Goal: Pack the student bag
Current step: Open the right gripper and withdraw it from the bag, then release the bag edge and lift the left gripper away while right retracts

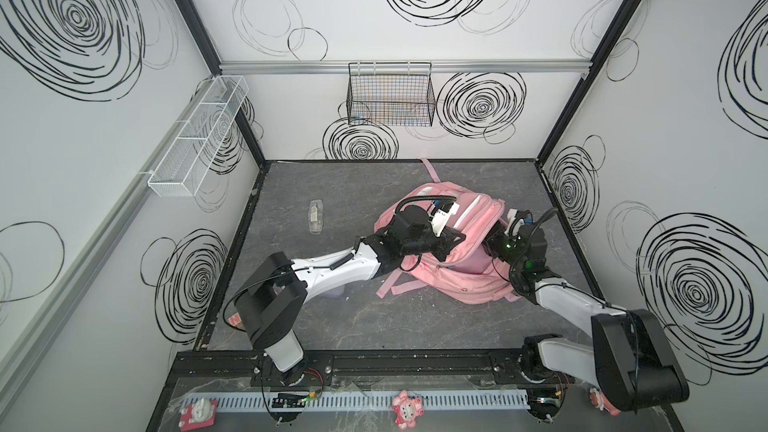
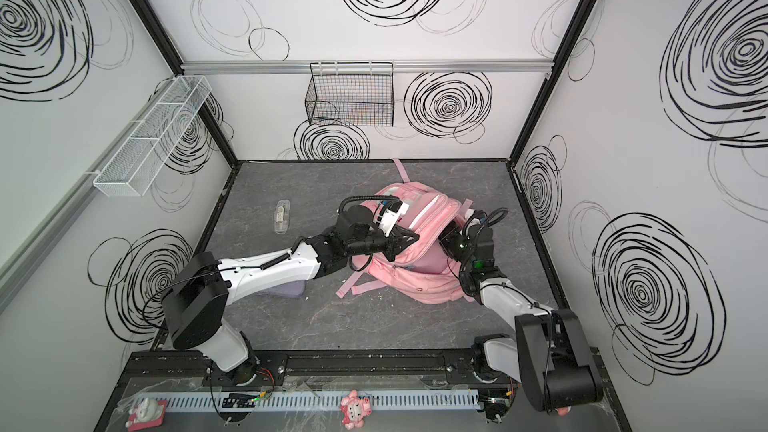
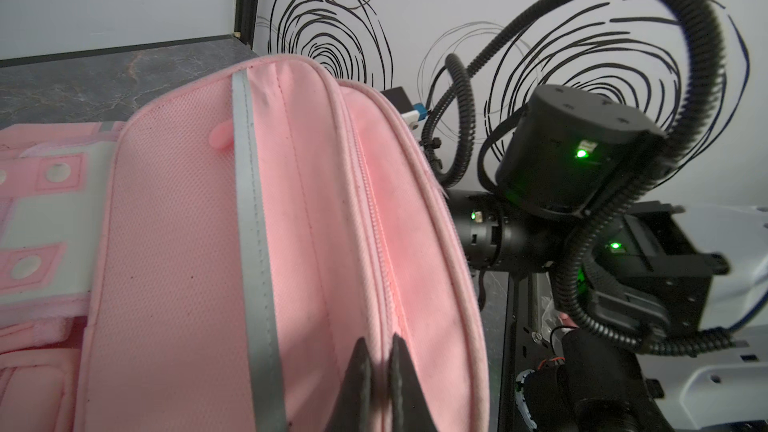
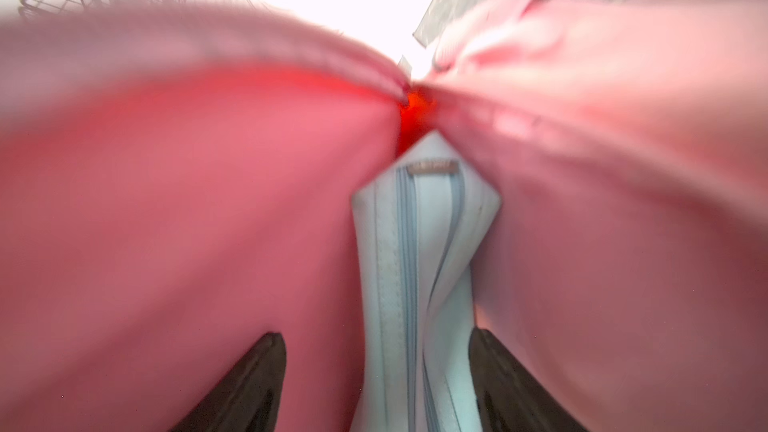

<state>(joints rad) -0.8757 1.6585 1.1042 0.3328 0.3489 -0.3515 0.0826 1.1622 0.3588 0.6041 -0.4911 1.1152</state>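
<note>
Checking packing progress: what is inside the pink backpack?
A pale blue zip pouch lies inside the pink backpack, between the open jaws of the right gripper. Pink fabric hides the rest.

Left claw (image 3: 379, 344) pinched tight; right claw (image 4: 376, 336) spread wide; left arm (image 1: 332, 272) and right arm (image 1: 569, 299) stretch inward.

Nothing legible shows on the student bag (image 1: 478, 218) (the tab (image 4: 432, 168) on the pale pouch (image 4: 415, 251) is blurred).

large pink fabric backpack (image 1: 465, 284) fills right-centre of dark grey marbled tabletop (image 1: 374, 317), left arm (image 1: 332, 272) crosses its left side, bag mouth tight, pink walls crowd right gripper (image 4: 376, 336), pale blue zip pouch (image 4: 415, 243) between its spread jaws, front strip free, clear plastic case (image 1: 316, 216) back left
</note>
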